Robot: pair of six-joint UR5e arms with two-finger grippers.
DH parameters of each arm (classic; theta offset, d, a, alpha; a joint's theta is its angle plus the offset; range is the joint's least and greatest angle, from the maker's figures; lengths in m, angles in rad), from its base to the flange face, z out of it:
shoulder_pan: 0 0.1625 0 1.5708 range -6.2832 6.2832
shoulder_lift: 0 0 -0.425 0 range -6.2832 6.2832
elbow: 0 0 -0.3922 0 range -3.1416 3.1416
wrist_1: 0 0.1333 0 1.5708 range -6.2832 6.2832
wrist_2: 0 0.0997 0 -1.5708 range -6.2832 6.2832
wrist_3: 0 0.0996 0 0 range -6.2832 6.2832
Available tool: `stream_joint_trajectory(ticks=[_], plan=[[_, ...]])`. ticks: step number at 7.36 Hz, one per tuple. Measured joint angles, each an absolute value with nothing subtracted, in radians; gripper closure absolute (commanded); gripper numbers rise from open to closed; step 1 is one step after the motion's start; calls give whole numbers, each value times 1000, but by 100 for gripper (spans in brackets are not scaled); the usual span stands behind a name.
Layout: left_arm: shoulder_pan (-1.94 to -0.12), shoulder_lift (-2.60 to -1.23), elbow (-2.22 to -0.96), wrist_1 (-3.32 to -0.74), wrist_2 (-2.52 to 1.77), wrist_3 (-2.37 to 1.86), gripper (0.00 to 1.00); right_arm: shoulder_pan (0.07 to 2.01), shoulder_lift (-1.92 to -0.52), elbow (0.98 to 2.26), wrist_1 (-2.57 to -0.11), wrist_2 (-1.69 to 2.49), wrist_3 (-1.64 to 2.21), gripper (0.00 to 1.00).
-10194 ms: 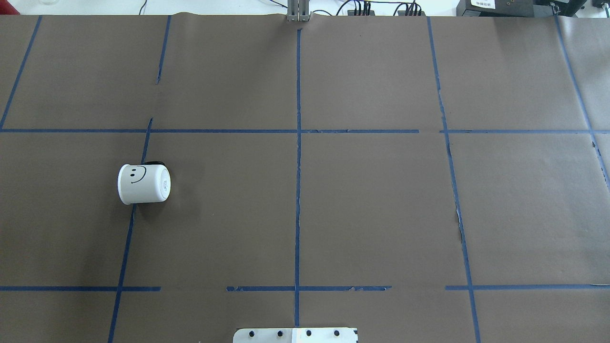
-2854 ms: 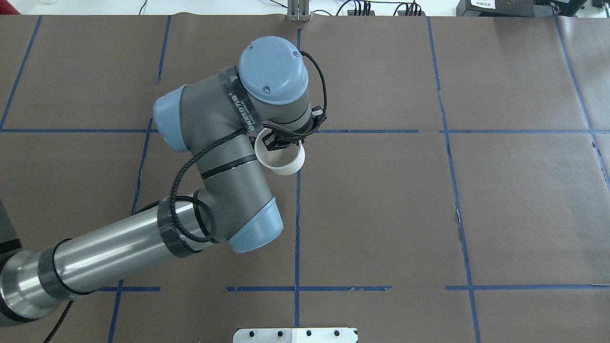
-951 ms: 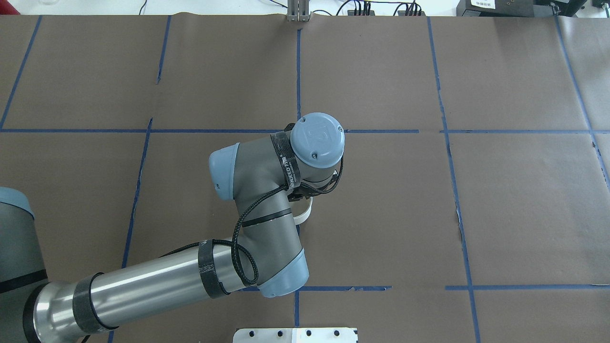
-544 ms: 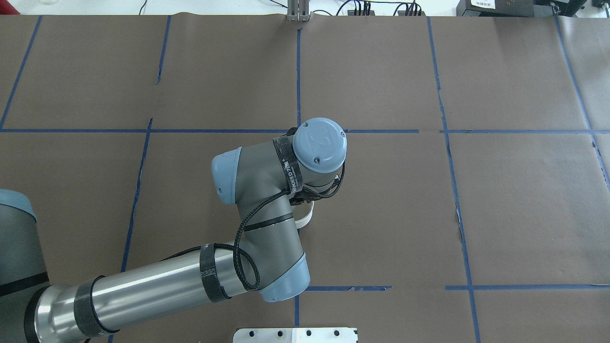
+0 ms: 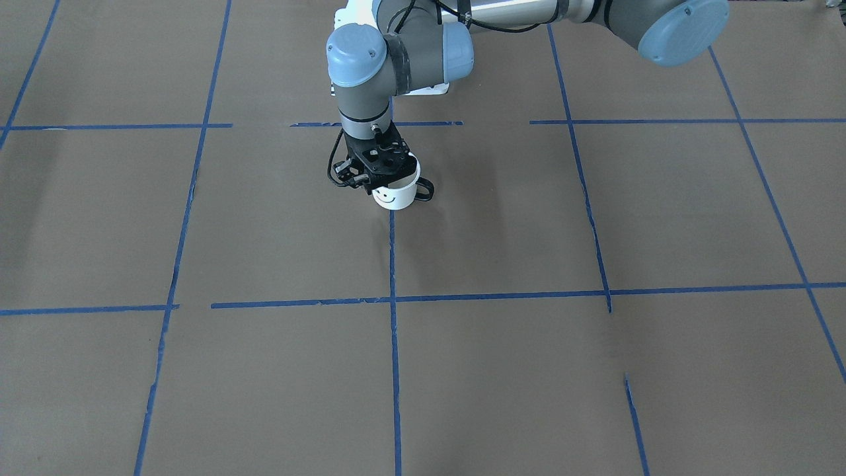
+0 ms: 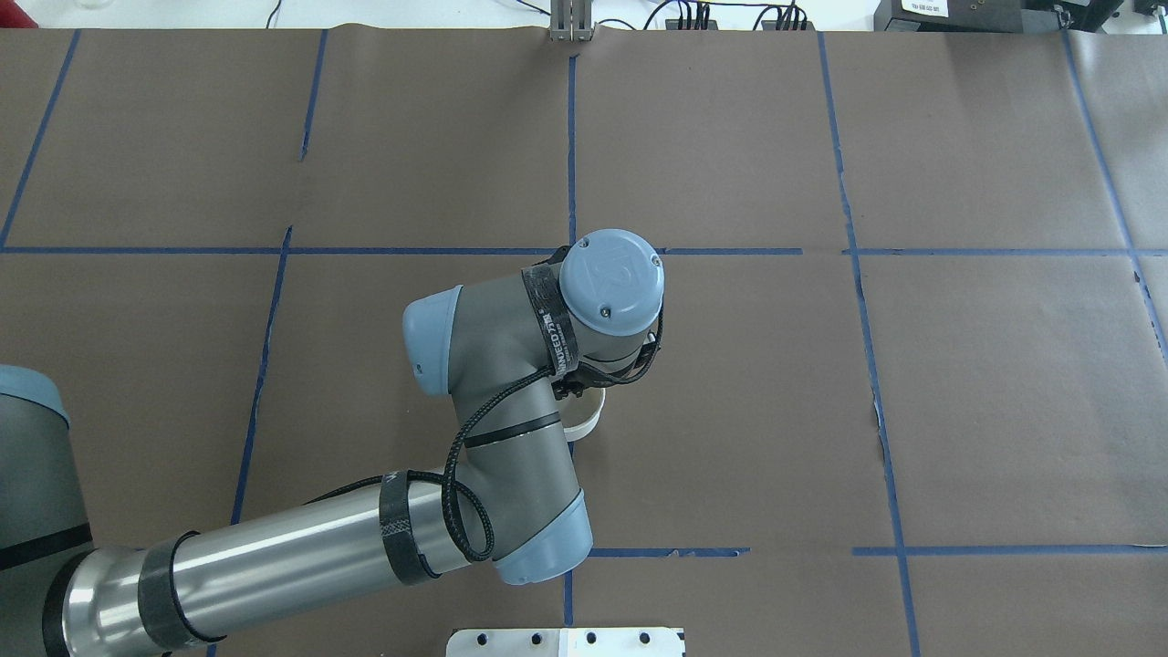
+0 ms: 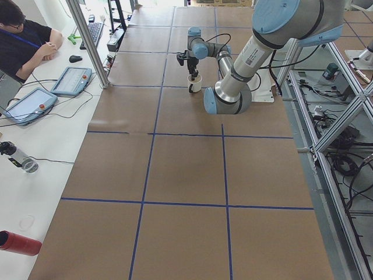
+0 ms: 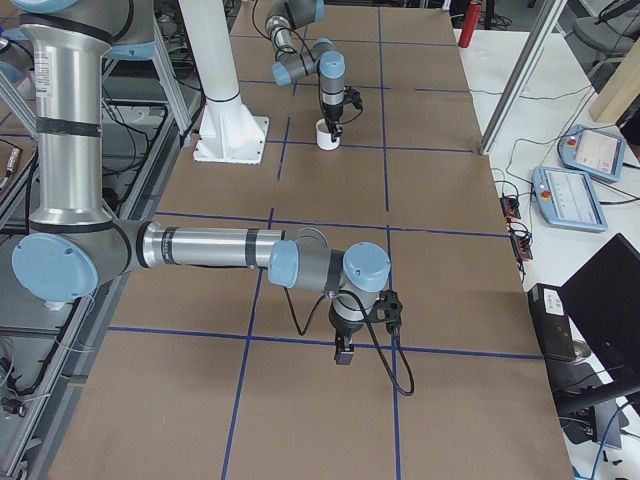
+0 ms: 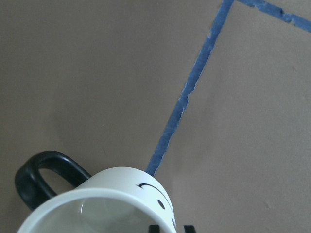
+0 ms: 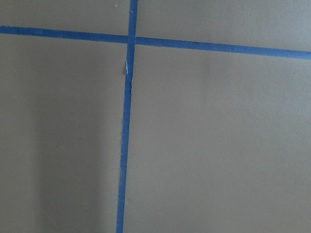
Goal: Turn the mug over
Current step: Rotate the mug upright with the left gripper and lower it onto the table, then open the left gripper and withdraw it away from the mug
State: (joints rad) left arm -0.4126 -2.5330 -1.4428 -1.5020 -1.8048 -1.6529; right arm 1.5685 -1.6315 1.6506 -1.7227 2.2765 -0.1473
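The mug, white with a black smiley and a black loop handle, is upright at the table's middle, beside a blue tape line. It also shows in the overhead view and, from above, in the left wrist view. My left gripper points straight down and is opening at the mug's rim on the side away from the handle. My right gripper hangs over bare paper far from the mug. It shows only in the exterior right view, so I cannot tell whether it is open or shut.
Brown paper with a blue tape grid covers the table. The left arm's elbow and forearm lie over the near left part. An operator sits with tablets at a side desk. A white base plate stands near the mug.
The mug went from lying on its side at the table's left to the middle, carried by the left gripper. In the last second the wrist shifted slightly toward the near edge and a little more of the mug shows.
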Motion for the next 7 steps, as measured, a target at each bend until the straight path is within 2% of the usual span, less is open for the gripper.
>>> stream_joint_trajectory(ticks=[2,4,6,7], plan=[[-425,-2493,-1565,-1481,-1808,-1563,0,1568,-1631,1651,-1723,2276,-147,0],[-472,-2427,-1750,-1418,-1814,-1461,0,1568,-1631,1651,-1723,2276,-147,0],[-572,-2326,-1914,-1418,-1838,-1302,0,1568,-1631,1651,-1723,2276,-147,0],[-660,-2258,-1948,-1476,-1900,-1183,0,1568,-1631,1651,-1723,2276,-147,0]])
